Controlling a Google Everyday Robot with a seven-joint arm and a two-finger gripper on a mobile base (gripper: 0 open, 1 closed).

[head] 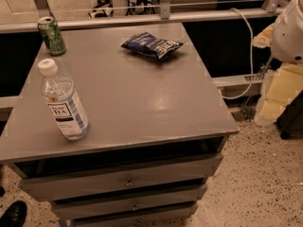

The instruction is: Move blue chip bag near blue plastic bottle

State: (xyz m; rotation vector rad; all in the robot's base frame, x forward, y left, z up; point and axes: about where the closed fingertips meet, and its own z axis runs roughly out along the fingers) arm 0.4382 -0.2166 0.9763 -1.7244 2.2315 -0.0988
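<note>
The blue chip bag [152, 45] lies flat on the grey cabinet top [142, 98], at the back, right of centre. The blue plastic bottle [63, 101], clear with a white cap and a blue-striped white label, stands near the front left edge. The two are far apart. My arm's white shell [289, 30] shows at the right edge of the view. My gripper [273, 109], pale and cream-coloured, hangs below it, off the cabinet's right side, over the floor. It holds nothing and is well away from the bag.
A green can [51, 35] stands at the back left corner of the top. A metal rail [142, 18] runs behind the cabinet. A white cable [248, 46] hangs at the right. Drawers [128, 178] are below the top, and speckled floor [265, 183] lies to the right.
</note>
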